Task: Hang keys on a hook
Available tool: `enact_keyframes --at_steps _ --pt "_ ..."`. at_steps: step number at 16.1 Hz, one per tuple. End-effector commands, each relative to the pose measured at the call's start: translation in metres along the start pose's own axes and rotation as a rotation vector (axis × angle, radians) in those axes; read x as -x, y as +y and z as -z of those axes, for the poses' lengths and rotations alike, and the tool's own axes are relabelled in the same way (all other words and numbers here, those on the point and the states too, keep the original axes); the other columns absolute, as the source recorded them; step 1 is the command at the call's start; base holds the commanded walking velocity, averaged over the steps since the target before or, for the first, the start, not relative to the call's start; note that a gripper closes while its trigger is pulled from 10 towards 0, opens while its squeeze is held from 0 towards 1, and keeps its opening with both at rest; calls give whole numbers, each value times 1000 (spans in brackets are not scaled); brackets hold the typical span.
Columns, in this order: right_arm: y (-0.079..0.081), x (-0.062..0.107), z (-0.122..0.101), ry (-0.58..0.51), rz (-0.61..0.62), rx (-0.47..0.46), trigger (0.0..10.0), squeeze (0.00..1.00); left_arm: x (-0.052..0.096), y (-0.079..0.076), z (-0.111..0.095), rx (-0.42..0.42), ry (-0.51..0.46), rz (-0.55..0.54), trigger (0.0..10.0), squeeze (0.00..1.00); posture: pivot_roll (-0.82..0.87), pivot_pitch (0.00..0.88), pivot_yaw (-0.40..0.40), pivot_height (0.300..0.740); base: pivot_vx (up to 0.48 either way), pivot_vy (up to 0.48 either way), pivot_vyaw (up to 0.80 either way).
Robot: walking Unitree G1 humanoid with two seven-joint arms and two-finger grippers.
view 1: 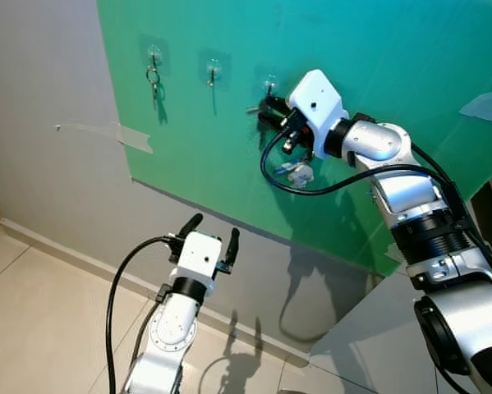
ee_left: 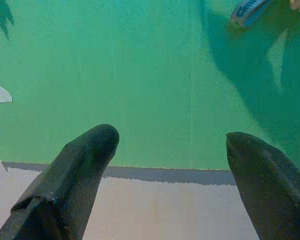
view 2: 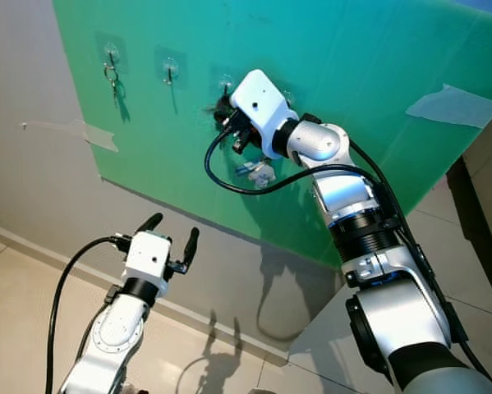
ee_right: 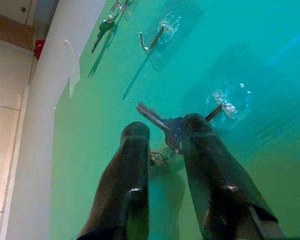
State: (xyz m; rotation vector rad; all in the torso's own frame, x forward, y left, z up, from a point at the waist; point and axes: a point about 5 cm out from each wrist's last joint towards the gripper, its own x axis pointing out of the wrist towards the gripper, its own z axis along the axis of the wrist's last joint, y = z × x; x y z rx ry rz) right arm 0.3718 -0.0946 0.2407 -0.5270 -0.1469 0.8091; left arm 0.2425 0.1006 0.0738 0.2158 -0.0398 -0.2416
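Fingers (ee_right: 202, 145) of the right gripper (view 1: 272, 112) pinch a silver key (ee_right: 162, 122) between their tips, its blade jutting sideways past them. Just beyond the tips sits a clear adhesive hook (ee_right: 225, 106) on the green panel (view 1: 393, 49); whether the key ring touches the hook cannot be told. Below the fingers dangles a pale keychain tag (view 1: 299, 172). Farther along the panel from the fingertips come a second, bare hook (ee_right: 157, 37), then a third carrying another key (view 1: 154, 78). Lower down, the left gripper (view 1: 210, 232) is raised toward the panel's bottom edge, fingers spread apart and holding nothing.
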Motion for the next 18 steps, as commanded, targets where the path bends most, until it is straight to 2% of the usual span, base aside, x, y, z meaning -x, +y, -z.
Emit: enact_keyframes --at_steps 1,2,3,6,8,9,11,12,16,18 --pt "-1 7 19 77 5 -20 10000 1000 0 -6 -4 -1 -6 7 10000 0 -117 0 -131 736 0 0 0" --pt "1 7 19 84 -4 -6 10000 141 0 -6 -4 0 -7 6 10000 0 -117 0 -132 736 0 0 0" --pt "1 7 19 85 -4 -7 10000 0 0 -7 -4 1 -7 6 10000 0 -117 0 -132 736 0 0 0" --pt "-3 7 17 77 31 -4 10000 0 0 -6 -5 -1 -7 3 10000 0 -117 0 -133 736 0 0 0" --pt "-10 10 9 26 84 -3 10000 0 0 -4 -4 -5 2 -9 10000 0 -118 0 -131 736 0 0 0" --pt "-14 12 2 -12 124 41 10000 0 -1 -3 -4 -6 0 -7 10000 0 -128 0 -127 736 0 0 0" --pt "-12 19 -15 -120 194 303 10000 0 -2 -5 -5 -2 -6 6 10000 0 -139 0 -119 736 0 0 0" --pt "-10 19 -18 -145 201 360 10000 0 -3 -5 -5 -1 -6 11 10000 0 -141 0 -117 736 0 0 0" --pt "-12 22 -23 -209 279 457 10000 0 -5 -5 -5 -5 -4 17 10000 0 -139 0 -117 736 0 0 0" --pt "-13 22 -24 -227 298 469 10000 0 -6 -5 -5 -7 -3 16 10000 0 -136 0 -118 736 0 0 0"
